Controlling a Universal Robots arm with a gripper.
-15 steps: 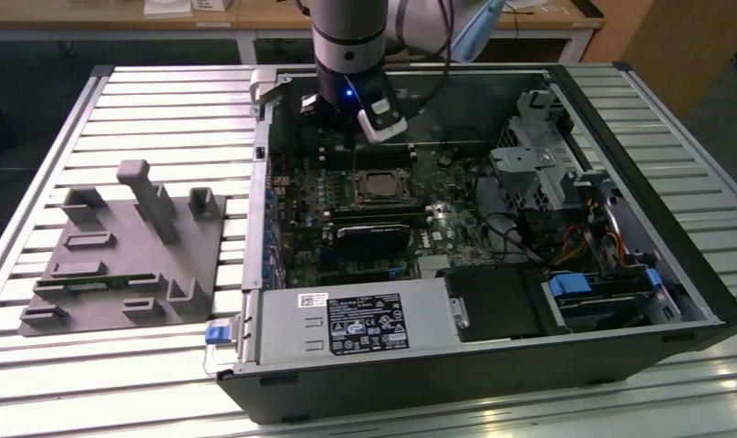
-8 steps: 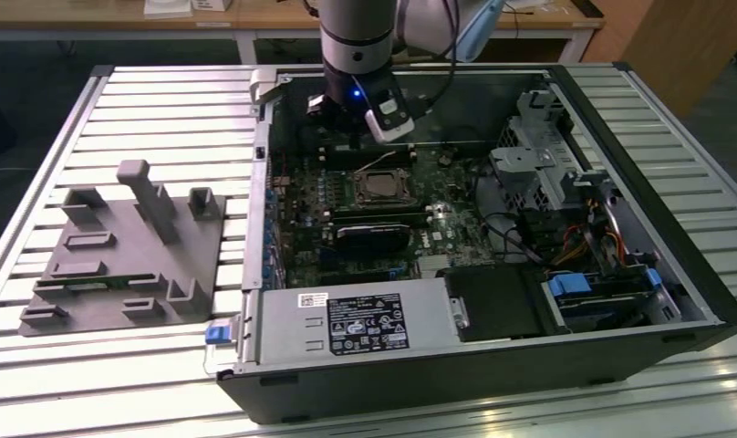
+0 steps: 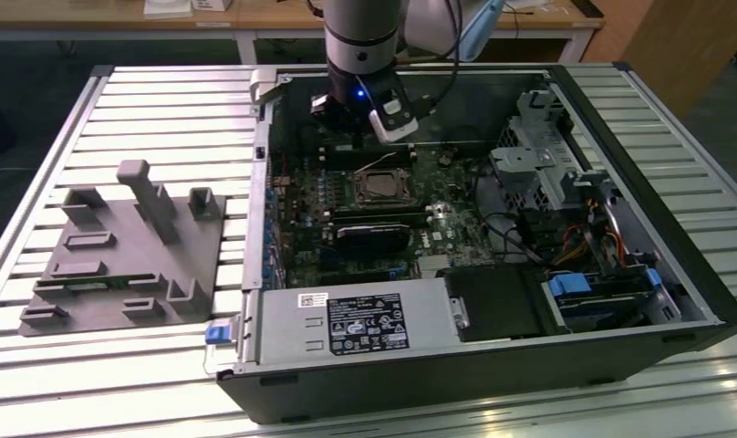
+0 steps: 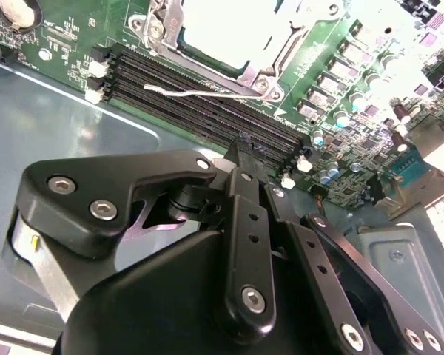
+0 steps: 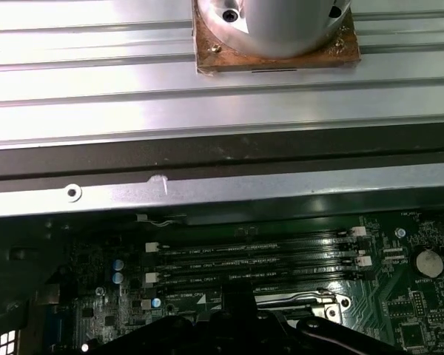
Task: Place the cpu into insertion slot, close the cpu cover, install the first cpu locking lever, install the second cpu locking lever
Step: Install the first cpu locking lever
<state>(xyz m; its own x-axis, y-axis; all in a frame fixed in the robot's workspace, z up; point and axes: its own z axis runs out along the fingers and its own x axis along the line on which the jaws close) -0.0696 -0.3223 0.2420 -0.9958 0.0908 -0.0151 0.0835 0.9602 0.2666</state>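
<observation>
gripper (image 4: 242, 148): jaws look closed with nothing between them. the tip hangs just above the memory slots (image 4: 207, 111), near the insertion slot (image 3: 381, 186).

the cpu (image 4: 229, 22) appears seated in that slot. its pale top shows through the window of the cpu cover (image 4: 281, 52), which seems to lie down over it. i cannot tell if the cover sits fully flat. one locking lever (image 4: 185, 94), a thin bent wire, lies loose across the memory slots, not hooked under anything i can see.

risks, as i judge them:
- the lever is thin and likely springy. a closed tip pressing it off-centre could slip off and hit the green board or the small capacitors (image 4: 337, 92) beside the socket.
- if the cover is not flat, forcing a lever down would load the cpu unevenly.
- the white clips at the ends of the memory slots sit close to the tip and could be snagged in a sideways sweep.

room: the case wall (image 5: 281, 188) runs close along the memory slots, so there is little margin on that side. the case is open above. in the exterior view the drive cage (image 3: 533, 151) stands well apart, toward the exterior view's right.
</observation>
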